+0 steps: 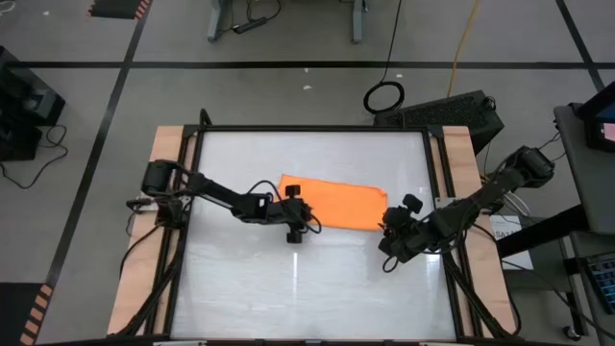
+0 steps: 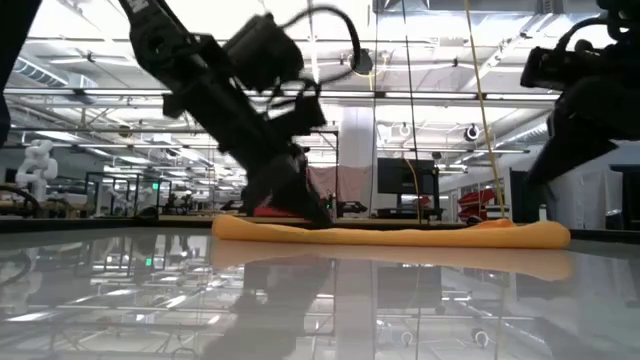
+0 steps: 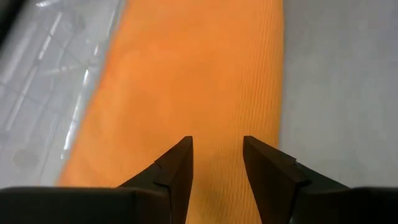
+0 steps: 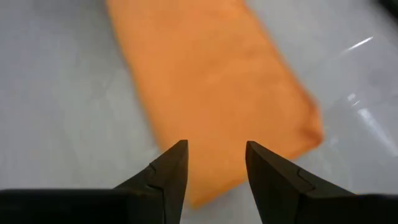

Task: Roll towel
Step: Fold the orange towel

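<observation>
- Dark fingers of my left claw sit nearest the lens, parted with nothing between them, poised over one short end of the orange towel.
- From overhead, that towel lies flat as a long folded strip near the middle of the white table, my left claw at its left end and my right claw just off its right end.
- My right claw is spread and empty too, aimed at the strip's other short end, with its nearest corner between my fingertips in that view.
- Level with the tabletop, the strip looks low and slightly puffed, and my left claw appears to reach down to it; whether I touch the fabric I cannot tell.
- Risk, as I judge it: closing on only the top layer would peel the fold open instead of starting a roll.
- Soft cloth on a glossy surface may slide ahead of me rather than curl, so the roll could come out loose or skewed.
- If my two claws work unevenly, the strip could twist or bunch at one edge.
- Pressing too low could scrape my fingertips on the table.
</observation>
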Controlling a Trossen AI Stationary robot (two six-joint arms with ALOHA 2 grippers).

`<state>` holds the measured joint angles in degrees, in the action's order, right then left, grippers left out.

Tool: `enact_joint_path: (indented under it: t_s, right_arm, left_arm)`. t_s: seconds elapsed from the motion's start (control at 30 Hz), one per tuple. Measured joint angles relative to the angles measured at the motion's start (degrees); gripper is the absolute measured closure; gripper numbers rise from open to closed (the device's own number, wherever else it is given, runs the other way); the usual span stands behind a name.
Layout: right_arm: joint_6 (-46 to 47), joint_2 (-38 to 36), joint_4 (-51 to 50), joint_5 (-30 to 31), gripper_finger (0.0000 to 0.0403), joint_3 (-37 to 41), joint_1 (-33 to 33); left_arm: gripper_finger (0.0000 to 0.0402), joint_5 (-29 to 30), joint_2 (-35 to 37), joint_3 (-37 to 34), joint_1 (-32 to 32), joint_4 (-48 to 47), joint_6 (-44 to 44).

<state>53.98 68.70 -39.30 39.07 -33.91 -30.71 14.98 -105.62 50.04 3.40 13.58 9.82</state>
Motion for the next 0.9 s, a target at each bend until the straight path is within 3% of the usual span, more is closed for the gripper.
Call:
enact_joint_path:
  t_s: [0.13,0.47,0.67,0.9]
  right_arm:
    - [-1.75,1.48,0.30,2.98,0.0251,0.00,1.77]
    - [-10.78,7.94,9.32,2.39,0.0251,-0.02,7.21]
    - [-13.07,13.61,10.54,-1.09,0.0251,-0.04,10.60]
    - [-13.20,19.02,17.42,-8.20,0.0251,-0.33,11.37]
  left_arm:
    - [0.0254,0.05,3.96,0.28,0.63,-2.26,-0.28]
    - [0.0254,1.56,8.12,0.22,1.99,-22.38,-6.73]
    - [0.0254,2.79,8.12,0.22,1.97,-30.11,-10.75]
    - [0.0254,3.30,8.19,0.03,1.32,-34.39,-9.09]
